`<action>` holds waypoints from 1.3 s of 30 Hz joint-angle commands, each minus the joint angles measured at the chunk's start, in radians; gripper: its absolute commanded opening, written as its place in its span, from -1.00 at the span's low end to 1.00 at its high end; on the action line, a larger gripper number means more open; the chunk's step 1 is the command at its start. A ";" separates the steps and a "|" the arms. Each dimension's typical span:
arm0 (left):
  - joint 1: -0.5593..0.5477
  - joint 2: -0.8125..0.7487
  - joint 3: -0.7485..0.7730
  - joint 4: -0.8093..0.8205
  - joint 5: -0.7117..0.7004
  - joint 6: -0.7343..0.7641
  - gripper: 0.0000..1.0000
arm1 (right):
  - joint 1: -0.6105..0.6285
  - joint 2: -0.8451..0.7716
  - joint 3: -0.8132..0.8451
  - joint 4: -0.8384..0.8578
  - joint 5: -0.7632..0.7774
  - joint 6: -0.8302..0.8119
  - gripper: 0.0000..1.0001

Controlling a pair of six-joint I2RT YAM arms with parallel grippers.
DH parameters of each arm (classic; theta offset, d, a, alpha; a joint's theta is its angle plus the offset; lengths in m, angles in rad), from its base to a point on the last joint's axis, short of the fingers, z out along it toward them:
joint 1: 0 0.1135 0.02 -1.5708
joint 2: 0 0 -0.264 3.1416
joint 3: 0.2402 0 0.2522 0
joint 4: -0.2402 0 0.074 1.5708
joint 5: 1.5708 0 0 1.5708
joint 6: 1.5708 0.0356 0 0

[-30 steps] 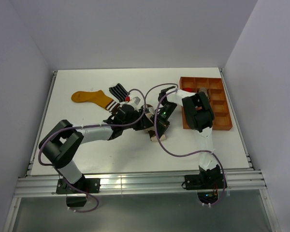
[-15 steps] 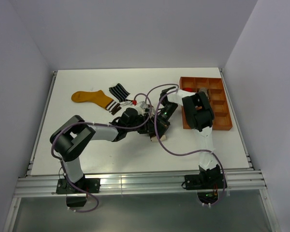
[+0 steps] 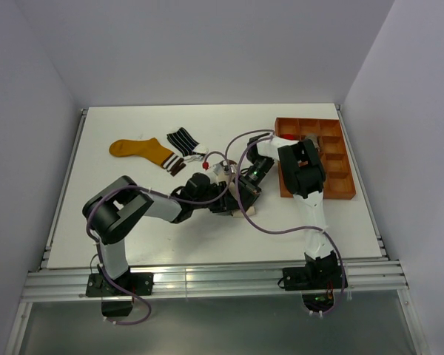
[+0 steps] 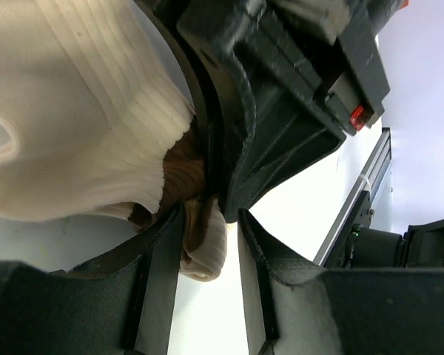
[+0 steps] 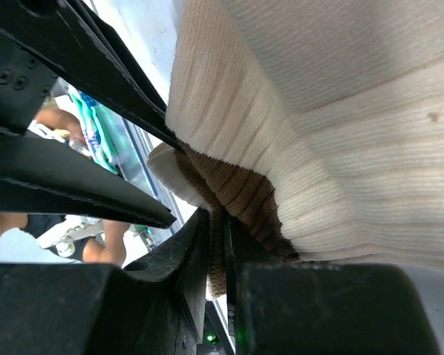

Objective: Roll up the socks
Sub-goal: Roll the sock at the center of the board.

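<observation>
1. Rolling is the step in hand, by my judgement: one cream sock [image 5: 340, 111], brown at toe and heel, sits bunched at the middle of the tabletop [image 3: 170, 237], where the two arms meet.
2. Right fingers [image 5: 192, 251]: almost fully closed, pinching a brown-and-cream fold of that sock.
3. Left fingers [image 4: 159, 277]: partly apart, with a fold of the same sock between them. Whether they pinch it or only bracket it cannot be told.
4. Other stock: a mustard sock [image 3: 133, 149] and a black striped sock [image 3: 181, 138] lie flat and unrolled at the far left, well apart from both pairs of fingers.
5. Tray [image 3: 316, 197]: orange-brown, with compartments, beside the right arm.
6. Next move, as a judgement: one pair anchors the fold while the other turns the loose ribbed fabric over it. The soft knit will likely spring open if both pairs let go before the cuff is tucked.
</observation>
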 commanded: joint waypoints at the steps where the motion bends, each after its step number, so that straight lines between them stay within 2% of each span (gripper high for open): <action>1: -0.015 0.009 -0.010 0.081 0.023 -0.016 -0.19 | -0.017 0.032 0.028 0.018 0.040 -0.051 -0.70; 10: -0.018 0.018 -0.044 0.117 0.036 -0.064 -0.22 | -0.032 0.036 0.033 0.030 0.037 -0.028 -0.71; 16: -0.023 0.012 -0.046 0.065 0.020 -0.116 -0.31 | -0.034 0.036 0.036 0.042 0.039 -0.016 -0.71; 19: -0.024 0.011 -0.030 -0.012 0.009 -0.157 -0.46 | -0.036 0.032 0.035 0.052 0.039 -0.008 -0.70; 22: -0.032 0.012 0.000 -0.102 0.006 -0.202 -0.72 | -0.034 0.019 0.024 0.074 0.045 0.004 -0.67; 23: -0.032 0.014 0.006 -0.132 -0.003 -0.218 -0.93 | -0.034 0.013 0.019 0.088 0.047 0.009 -0.67; 24: -0.034 0.012 0.009 -0.146 0.001 -0.250 -0.99 | -0.034 0.010 0.016 0.097 0.050 0.014 -0.65; 29: -0.035 0.002 0.023 -0.329 -0.016 -0.364 -0.99 | -0.034 -0.051 -0.044 0.211 0.076 0.059 -0.54; 33: -0.038 -0.044 -0.003 -0.383 -0.002 -0.482 -0.99 | -0.034 -0.131 -0.100 0.292 0.108 0.086 -0.45; 39: -0.046 -0.133 -0.014 -0.504 -0.014 -0.561 -0.99 | -0.034 -0.274 -0.209 0.410 0.134 0.096 -0.34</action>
